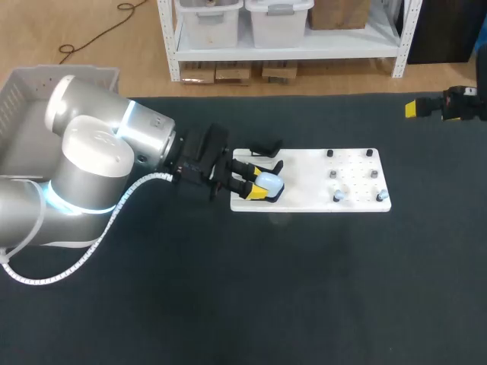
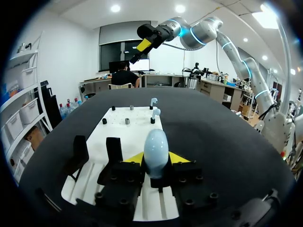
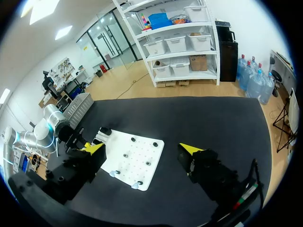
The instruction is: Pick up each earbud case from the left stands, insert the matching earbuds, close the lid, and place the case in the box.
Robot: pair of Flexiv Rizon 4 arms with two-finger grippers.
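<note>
Black tabletop (image 1: pixel 304 289): dark matte surface across the whole work area, with a white board lying on it
White board (image 1: pixel 312 179): flat rectangular plate near the middle of the table, with black stands at its left end and small dark pegs at its right end
Pale blue earbud case (image 1: pixel 272 184): smooth and egg-shaped, upright at the left end of the board, between the yellow tips of the left gripper; whether it rests on its stand or is lifted clear cannot be told
Left gripper (image 1: pixel 259 184): fingers closed onto the case, one yellow tip against each side
Left arm (image 1: pixel 91 160): silver, coming in from the left side and reaching to the board's left end
Black stand (image 1: pixel 266 144): holds nothing, just beside the gripped case
White earbuds (image 1: pixel 337 196): two, each on a peg at the right end of the board, well apart from the case
Right gripper (image 1: pixel 417 109): over the far right of the table, well away from the board, fingers spread wide with nothing between them
Grey box (image 1: pixel 46 99): slatted crate at the far left corner, partly hidden behind the left arm
</note>
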